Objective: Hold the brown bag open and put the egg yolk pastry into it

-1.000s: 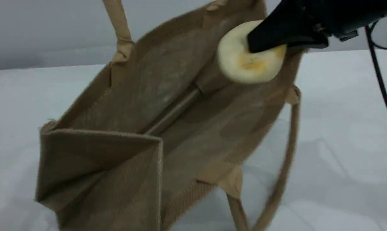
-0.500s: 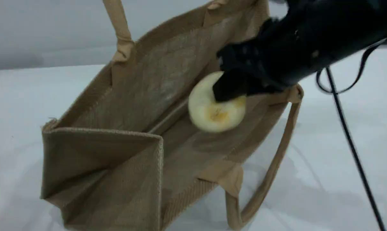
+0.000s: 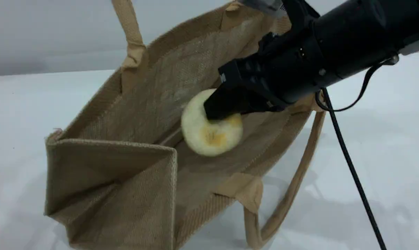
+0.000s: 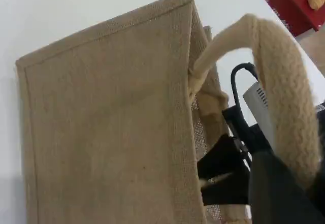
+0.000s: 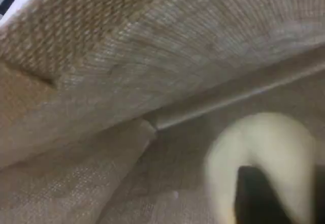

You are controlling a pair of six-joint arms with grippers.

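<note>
The brown bag (image 3: 133,104) stands tilted on the white table with its mouth wide toward the camera. One beige handle (image 3: 129,31) runs taut up out of the scene view. In the left wrist view that handle (image 4: 284,82) loops over my left gripper (image 4: 282,191), which is shut on it beside the bag's outer wall (image 4: 101,122). My right gripper (image 3: 223,111) reaches deep inside the bag, a black finger pressed on the egg yolk pastry (image 3: 209,133), close to the bottom seam. The right wrist view shows the blurred pastry (image 5: 264,142) around my fingertip (image 5: 259,193).
The bag's second handle (image 3: 293,194) hangs loose over the front right side onto the table (image 3: 369,121). A black cable (image 3: 352,166) trails from the right arm down across the table. A red tray (image 4: 294,0) with orange items sits far off in the left wrist view.
My right gripper has carried the pastry from the bag's upper rim down and leftward, deep into the bag. The bag and its raised handle have stayed in place.
</note>
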